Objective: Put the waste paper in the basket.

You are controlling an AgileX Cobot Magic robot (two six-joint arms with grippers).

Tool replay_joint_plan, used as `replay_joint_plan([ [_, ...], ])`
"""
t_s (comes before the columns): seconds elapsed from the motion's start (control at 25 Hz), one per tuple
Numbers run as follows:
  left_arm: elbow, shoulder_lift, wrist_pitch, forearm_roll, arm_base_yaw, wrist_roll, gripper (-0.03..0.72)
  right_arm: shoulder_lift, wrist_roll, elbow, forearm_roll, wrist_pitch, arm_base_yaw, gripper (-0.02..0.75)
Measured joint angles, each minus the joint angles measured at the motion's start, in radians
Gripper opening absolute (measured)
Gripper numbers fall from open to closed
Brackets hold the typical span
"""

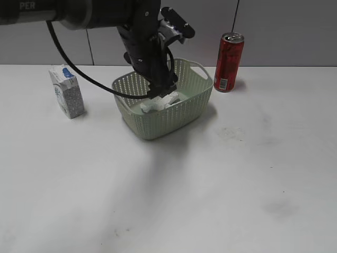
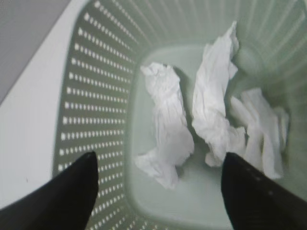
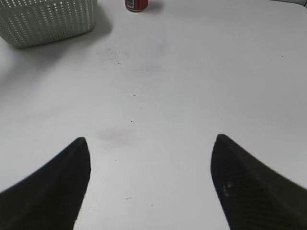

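The pale green basket (image 1: 195, 105) stands at the table's back middle. Three crumpled white paper wads lie on its floor: one on the left (image 2: 165, 122), one in the middle (image 2: 213, 96), one on the right (image 2: 264, 129). In the exterior view the paper (image 1: 160, 103) shows white below the arm. My left gripper (image 2: 158, 160) is open and empty, hanging over the basket's inside, above the wads. My right gripper (image 3: 151, 141) is open and empty over bare table, away from the basket (image 3: 48, 21); it is not in the exterior view.
A red drink can (image 1: 229, 61) stands right of the basket, also seen in the right wrist view (image 3: 136, 5). A small grey-and-blue carton (image 1: 67, 91) stands to the left. The white table (image 1: 221, 184) spreads out in front.
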Motion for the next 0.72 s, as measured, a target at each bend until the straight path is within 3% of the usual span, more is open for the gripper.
replay_joint_plan([
  [0.28,0.0,-0.112,0.241,-0.01,0.044,-0.049,0.594,0.0,0.0,0.0,0.0,0.0,0.0,0.589],
  [0.56,0.019,-0.234,0.299,-0.147,0.202,-0.085,0.589,0.0,0.0,0.0,0.0,0.0,0.0,0.589],
  [0.72,0.064,-0.314,0.303,-0.167,0.291,-0.093,0.589,0.0,0.0,0.0,0.0,0.0,0.0,0.589],
])
